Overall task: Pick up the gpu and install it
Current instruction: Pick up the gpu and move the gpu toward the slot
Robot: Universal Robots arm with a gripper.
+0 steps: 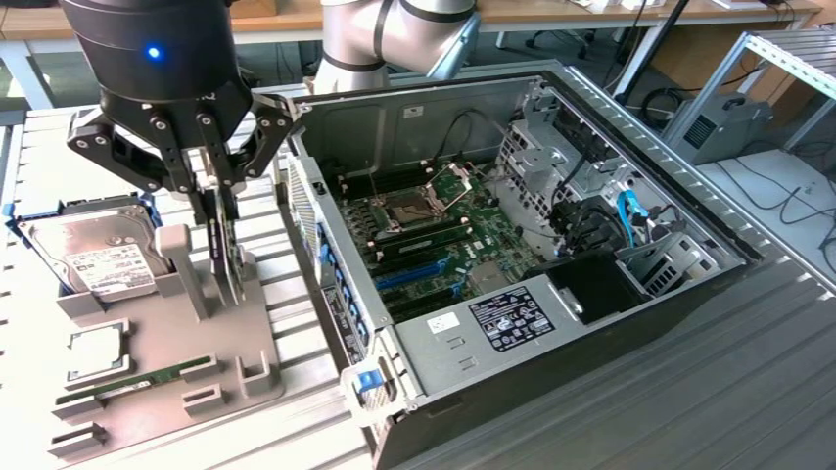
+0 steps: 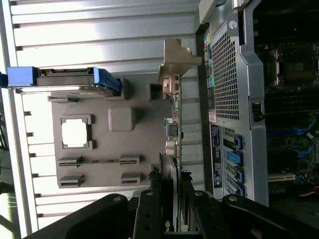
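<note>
Gripper (image 1: 217, 211) clamps the upright gpu (image 1: 233, 262) at its grey holder (image 1: 183, 343); a straight, untilted lift should avoid snagging.

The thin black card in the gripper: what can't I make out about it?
1. Exterior view: the thin flat black expansion card stands edge-on, so its faces are hidden; the gripper covers its top.
2. Wrist view: also edge-on; the gripper hides its near end.
3. Whether it touches the grey plastic holder: cannot tell.
</note>
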